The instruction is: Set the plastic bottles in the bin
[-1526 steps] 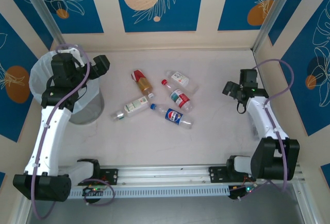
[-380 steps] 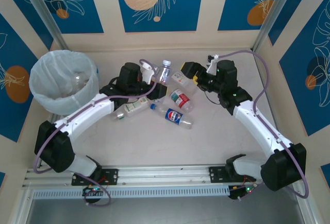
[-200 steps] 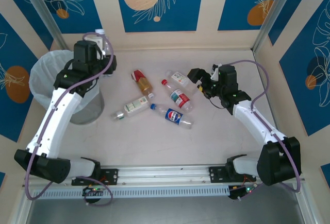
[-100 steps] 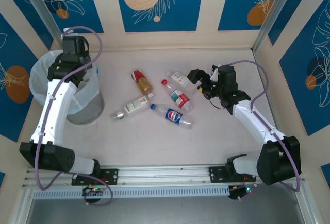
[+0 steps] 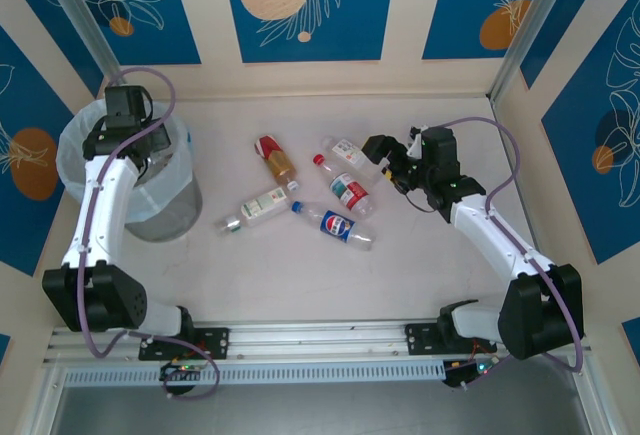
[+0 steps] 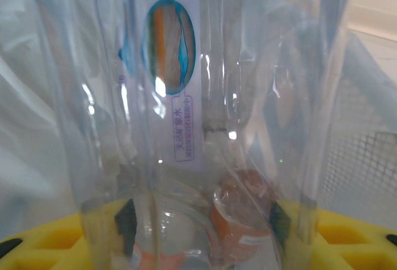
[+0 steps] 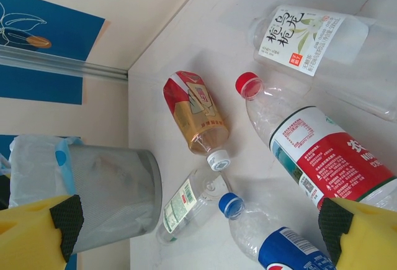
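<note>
Hanging over the bin (image 5: pixel 168 211), left gripper (image 6: pixel 198 220) pinches a clear bottle (image 6: pixel 186 96); right gripper (image 5: pixel 378 148) spread wide

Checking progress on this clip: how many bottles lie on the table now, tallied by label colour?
Red-gold bottle: 1
Red-white bottle: 1
Blue-label bottle: 1
White-green bottles: 2
Total: 5

red-label bottle (image 7: pixel 322 152), brown bottle (image 7: pixel 195 118), Pepsi bottle (image 7: pixel 291 251) lying on table (image 7: pixel 236 53) | bin (image 7: pixel 115 189) upright | fingers (image 7: pixel 31 233) apart
</note>
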Controlling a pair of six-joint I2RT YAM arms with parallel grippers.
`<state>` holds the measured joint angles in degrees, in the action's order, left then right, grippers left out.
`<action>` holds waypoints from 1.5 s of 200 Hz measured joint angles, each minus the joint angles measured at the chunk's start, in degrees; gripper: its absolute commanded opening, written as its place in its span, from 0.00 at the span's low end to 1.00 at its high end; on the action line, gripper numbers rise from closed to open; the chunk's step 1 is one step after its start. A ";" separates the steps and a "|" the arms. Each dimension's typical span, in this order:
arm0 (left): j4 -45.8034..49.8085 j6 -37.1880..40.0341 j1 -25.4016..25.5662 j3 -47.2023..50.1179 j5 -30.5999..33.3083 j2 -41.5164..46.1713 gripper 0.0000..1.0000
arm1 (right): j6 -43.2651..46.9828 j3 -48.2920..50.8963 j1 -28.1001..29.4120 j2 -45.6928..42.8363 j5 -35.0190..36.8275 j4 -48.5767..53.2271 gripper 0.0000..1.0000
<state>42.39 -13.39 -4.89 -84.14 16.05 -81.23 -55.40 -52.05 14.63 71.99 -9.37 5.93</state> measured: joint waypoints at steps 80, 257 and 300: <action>0.00 -3.23 -1.84 2.40 -5.27 -0.02 0.72 | 1.03 -1.53 0.04 0.74 0.02 1.01 1.00; -1.68 -5.64 -2.51 3.54 -10.67 3.69 0.94 | 2.73 -1.97 0.79 1.38 0.42 2.67 1.00; -2.95 -5.70 -2.49 4.39 -12.09 4.94 0.99 | 4.74 -2.27 1.03 1.38 0.90 5.99 0.99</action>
<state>39.44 -19.09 -7.38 -79.75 3.97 -76.29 -50.65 -54.33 15.66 73.36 -8.47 11.92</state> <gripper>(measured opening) 0.976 0.995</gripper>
